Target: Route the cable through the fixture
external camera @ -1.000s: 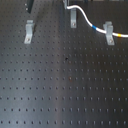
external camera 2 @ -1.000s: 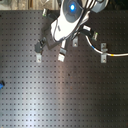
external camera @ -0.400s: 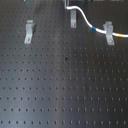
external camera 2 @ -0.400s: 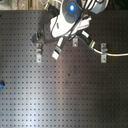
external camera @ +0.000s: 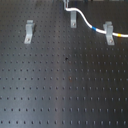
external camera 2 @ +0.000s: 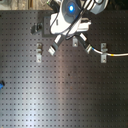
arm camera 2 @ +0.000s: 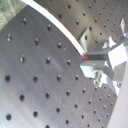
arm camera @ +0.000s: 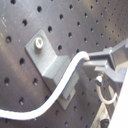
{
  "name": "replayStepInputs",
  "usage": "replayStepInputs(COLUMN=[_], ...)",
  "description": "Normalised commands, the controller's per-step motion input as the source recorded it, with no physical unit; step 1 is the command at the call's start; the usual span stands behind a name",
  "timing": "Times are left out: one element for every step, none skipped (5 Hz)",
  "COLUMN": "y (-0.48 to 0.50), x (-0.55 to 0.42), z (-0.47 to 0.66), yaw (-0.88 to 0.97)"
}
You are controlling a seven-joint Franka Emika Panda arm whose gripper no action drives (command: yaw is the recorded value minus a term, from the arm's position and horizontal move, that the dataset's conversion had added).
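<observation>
Cable (arm camera: 64,82) is seen closest in the first wrist view, clenched at its end by the gripper (arm camera: 95,64) and draped across a metal clip (arm camera: 52,64) bolted to the perforated board (arm camera: 20,30). In the first exterior view, three clips are counted: one at upper left (external camera: 29,31), one at top centre (external camera: 73,19), one at upper right (external camera: 108,32). One cable (external camera: 90,25) is run from top centre to the right edge, past its blue band (external camera: 98,30) and yellow band (external camera: 121,35). A snag on a clip edge, or slippage from the grip, is judged likely if slack is pulled sideways.
</observation>
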Motion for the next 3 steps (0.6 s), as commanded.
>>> replayStepInputs(y=[-0.034,-0.052,-0.011], x=[-0.147,-0.234,-0.222], z=[0.11,0.1,0.03], yaw=[0.01,-0.22,-0.24])
